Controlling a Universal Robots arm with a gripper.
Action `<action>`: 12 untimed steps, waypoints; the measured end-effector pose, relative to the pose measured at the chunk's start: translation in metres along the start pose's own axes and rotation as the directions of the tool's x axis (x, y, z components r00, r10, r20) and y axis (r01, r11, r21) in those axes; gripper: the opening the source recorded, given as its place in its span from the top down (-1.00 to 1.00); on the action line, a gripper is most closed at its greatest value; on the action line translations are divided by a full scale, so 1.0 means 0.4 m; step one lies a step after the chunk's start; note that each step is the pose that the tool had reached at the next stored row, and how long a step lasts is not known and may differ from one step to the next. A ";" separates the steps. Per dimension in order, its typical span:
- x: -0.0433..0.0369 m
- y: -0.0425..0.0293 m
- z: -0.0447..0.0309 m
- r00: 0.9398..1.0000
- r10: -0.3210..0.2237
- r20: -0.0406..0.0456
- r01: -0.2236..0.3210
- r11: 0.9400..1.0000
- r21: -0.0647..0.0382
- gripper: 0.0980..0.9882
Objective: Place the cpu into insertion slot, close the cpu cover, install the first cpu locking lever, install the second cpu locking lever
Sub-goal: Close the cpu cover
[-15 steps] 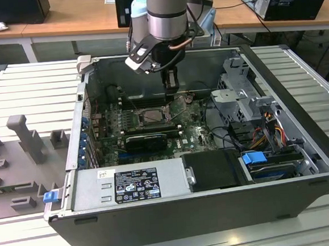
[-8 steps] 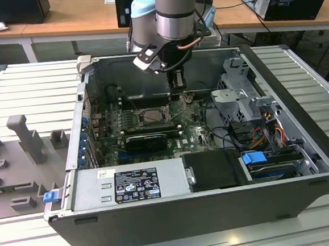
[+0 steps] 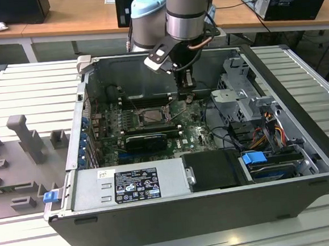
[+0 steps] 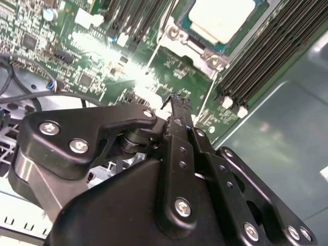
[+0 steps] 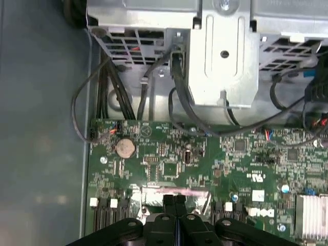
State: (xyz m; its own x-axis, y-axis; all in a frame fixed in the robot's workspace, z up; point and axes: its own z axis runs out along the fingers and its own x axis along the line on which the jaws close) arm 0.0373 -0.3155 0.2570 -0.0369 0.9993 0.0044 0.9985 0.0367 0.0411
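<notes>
Note the cpu [image 4: 221,16] sits in the insertion slot [image 3: 151,116], your claw [image 5: 177,199] pinched together on nothing near that slot; cpu cover and levers unclear.

A pale slatted surface [image 3: 30,88] carries an open computer case [image 3: 178,219] and, on the exterior view's left, grey blocks [image 3: 26,137].
</notes>
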 end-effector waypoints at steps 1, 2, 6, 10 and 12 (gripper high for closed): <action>0.000 0.005 0.000 1.000 0.000 0.000 0.000 1.000 0.001 0.98; 0.000 0.013 0.001 1.000 0.000 0.000 0.000 1.000 0.002 0.98; -0.001 0.039 0.005 1.000 0.000 0.000 0.000 1.000 0.009 0.98; -0.002 0.056 0.008 1.000 0.000 0.000 0.000 1.000 0.013 0.98; -0.003 0.068 0.011 1.000 0.000 0.000 0.000 1.000 0.016 0.98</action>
State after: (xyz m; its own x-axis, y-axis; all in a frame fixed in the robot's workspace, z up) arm 0.0645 -0.3156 0.2536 -0.0369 0.9993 0.0047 0.9990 0.0368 0.0247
